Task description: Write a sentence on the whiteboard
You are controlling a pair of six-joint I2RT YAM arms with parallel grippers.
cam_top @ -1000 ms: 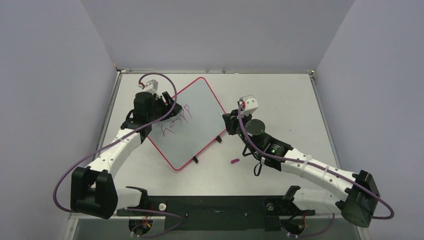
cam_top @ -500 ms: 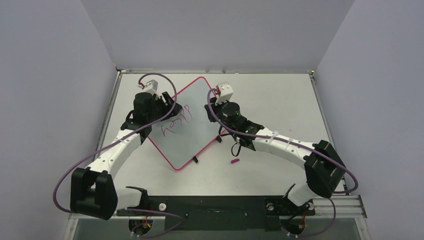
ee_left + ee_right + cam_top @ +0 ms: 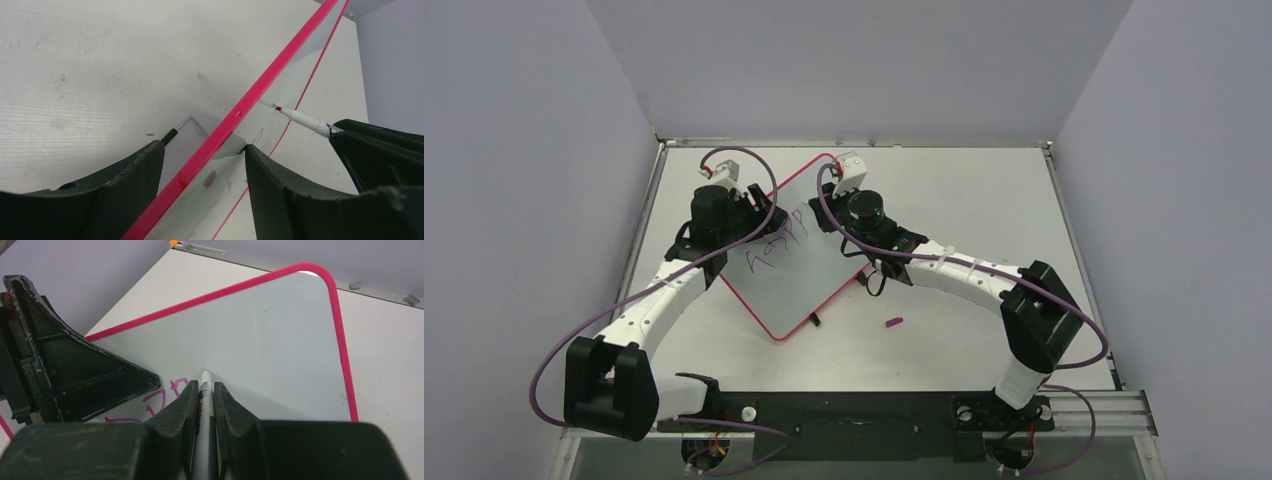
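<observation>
We look down on a white table (image 3: 984, 200) where the whiteboard (image 3: 809, 275), white with a thin pink-red frame, lies turned like a diamond between the two arms. The left gripper (image 3: 759, 208) sits at the board's upper left edge. In its wrist view its jaws stand apart, one finger on the table side and one over the board, with the frame running between them; we cannot tell whether they press on it. The right gripper (image 3: 824, 218) reaches in from the right over the board's upper half, its jaws clamped tight on a white marker (image 3: 205, 390). The marker's tip meets the glossy surface just to the right of the writing. The sentence (image 3: 779, 245), so far a few slanted purple-pink letters, lies on the board's left part, just beside the left gripper. Two black clips (image 3: 814, 320) sit on the board's lower right edge. A small magenta piece (image 3: 892, 322) lies on the table to the right of them.
</observation>
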